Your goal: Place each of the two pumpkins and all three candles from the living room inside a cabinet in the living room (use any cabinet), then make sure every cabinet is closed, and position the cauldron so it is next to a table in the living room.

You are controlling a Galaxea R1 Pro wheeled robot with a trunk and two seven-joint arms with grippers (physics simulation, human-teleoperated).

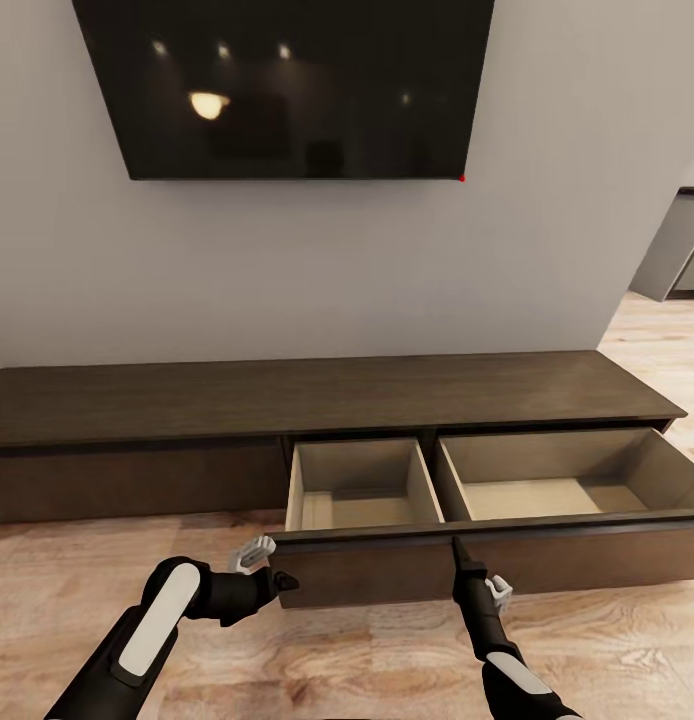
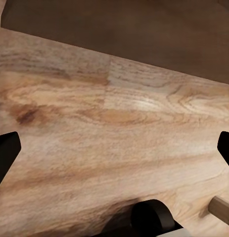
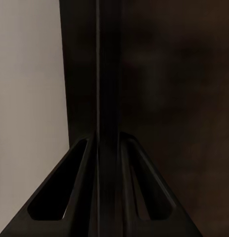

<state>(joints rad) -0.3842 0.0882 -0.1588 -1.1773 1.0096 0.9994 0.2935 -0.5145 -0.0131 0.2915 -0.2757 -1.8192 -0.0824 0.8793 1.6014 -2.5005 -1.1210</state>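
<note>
The cabinet (image 1: 327, 395) is a long, low dark-brown unit against the wall. Its middle drawer (image 1: 359, 470) and right drawer (image 1: 552, 465) stand pulled out, and their pale beige insides hold nothing. My left gripper (image 1: 283, 579) hangs open low over the floor at the left end of the pulled-out front; its fingertips (image 2: 5, 155) sit wide apart over the wood planks. My right gripper (image 1: 457, 550) points up against the drawer front (image 1: 587, 555), its fingers (image 3: 87, 197) shut together before the dark panel. The pumpkins, candles and cauldron are out of view.
A large black TV (image 1: 287, 90) hangs on the grey wall above the cabinet. The cabinet's left section (image 1: 137, 480) is closed. Light wood floor (image 1: 367, 660) runs in front, and a grey kitchen unit (image 1: 682, 245) shows at the far right.
</note>
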